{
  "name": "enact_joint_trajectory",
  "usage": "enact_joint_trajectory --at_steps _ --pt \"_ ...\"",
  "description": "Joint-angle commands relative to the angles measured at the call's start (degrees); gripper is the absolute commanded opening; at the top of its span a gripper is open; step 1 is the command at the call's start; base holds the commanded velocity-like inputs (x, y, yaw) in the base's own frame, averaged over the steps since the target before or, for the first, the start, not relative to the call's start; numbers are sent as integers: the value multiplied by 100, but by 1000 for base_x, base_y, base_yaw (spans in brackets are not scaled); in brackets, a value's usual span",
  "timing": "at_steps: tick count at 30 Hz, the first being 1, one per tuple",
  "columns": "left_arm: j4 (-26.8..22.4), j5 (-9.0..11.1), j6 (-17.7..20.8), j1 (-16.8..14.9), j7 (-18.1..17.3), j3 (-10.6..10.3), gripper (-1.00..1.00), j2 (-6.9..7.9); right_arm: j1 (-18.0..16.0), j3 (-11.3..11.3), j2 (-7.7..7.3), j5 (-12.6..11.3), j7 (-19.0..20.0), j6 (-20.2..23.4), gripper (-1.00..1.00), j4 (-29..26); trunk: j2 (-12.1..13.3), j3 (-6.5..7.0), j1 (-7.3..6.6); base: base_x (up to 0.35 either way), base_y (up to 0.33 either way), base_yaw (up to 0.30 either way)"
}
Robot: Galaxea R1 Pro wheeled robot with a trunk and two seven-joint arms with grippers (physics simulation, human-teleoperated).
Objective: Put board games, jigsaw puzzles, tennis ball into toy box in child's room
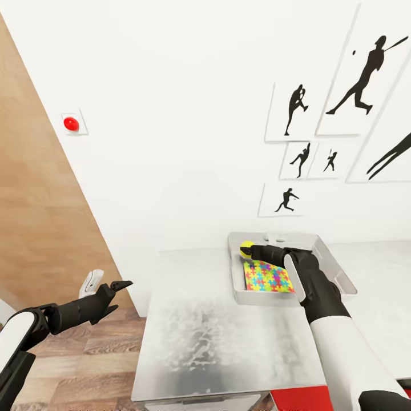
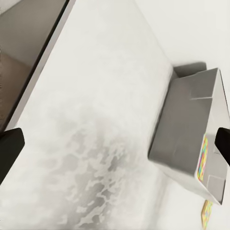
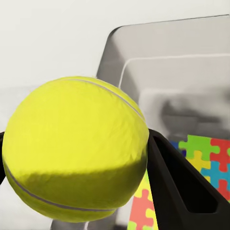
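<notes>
Step in hand: delivering the small yellow-green tennis ball (image 3: 76,155) into the shallow light grey toy box (image 1: 338,273); by my reading the carry is nearly done and only the drop is left.
Right gripper (image 1: 255,251): reaches in to the box's far-left corner, jaws pinching the ball between them; the right wrist view has the ball wedged against a black finger (image 3: 179,184).
Ball position: above the box interior, just inside the rim, over the edge of the puzzle; not yet resting on anything.
Next move, as I judge it: spread the jaws and let the ball fall inside the walls. It will likely roll on the flat puzzle, so a low release away from the rim seems wise.
Toy box contents: one flat multicoloured jigsaw puzzle square (image 1: 268,277) lying on the floor of the box. No board games seen in it.
Box location: on the long pale grey marbled table (image 1: 200,337), near the white wall.
Left gripper (image 1: 109,292): off the table's left edge, above the wood plank floor (image 1: 85,365), jaws spread and holding nothing.
</notes>
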Motion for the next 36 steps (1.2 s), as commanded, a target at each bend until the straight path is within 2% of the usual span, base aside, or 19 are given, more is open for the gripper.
enact_joint_trajectory --at_steps 1,10,17,19,23,29,36 --pt "-5 60 12 -6 59 5 100 0 -5 -8 0 -61 -15 39 -100 -5 -13 -21 3 0 0 0" --pt "-7 54 12 -6 59 7 100 -2 -5 4 6 -58 -16 25 -100 -1 -13 -53 3 0 0 0" --pt "-10 50 12 -6 58 1 100 -6 -9 335 -3 -36 -9 -34 -100 249 -13 -54 3 0 0 0" --pt "-11 50 12 -6 58 0 100 -7 -8 372 -6 -39 -2 -39 -100 264 -13 -55 3 0 0 0" --pt "-12 51 12 -6 59 -1 100 -11 -6 412 -10 -37 6 -51 -100 281 -13 -55 3 0 0 0" --pt "-14 52 12 -6 59 -2 100 -13 -5 431 -14 -36 16 -389 -100 268 -13 -55 3 0 0 0" --pt "-14 52 12 -7 59 -5 100 -18 1 422 -33 -35 12 -480 -100 257 -13 -88 3 0 0 0"
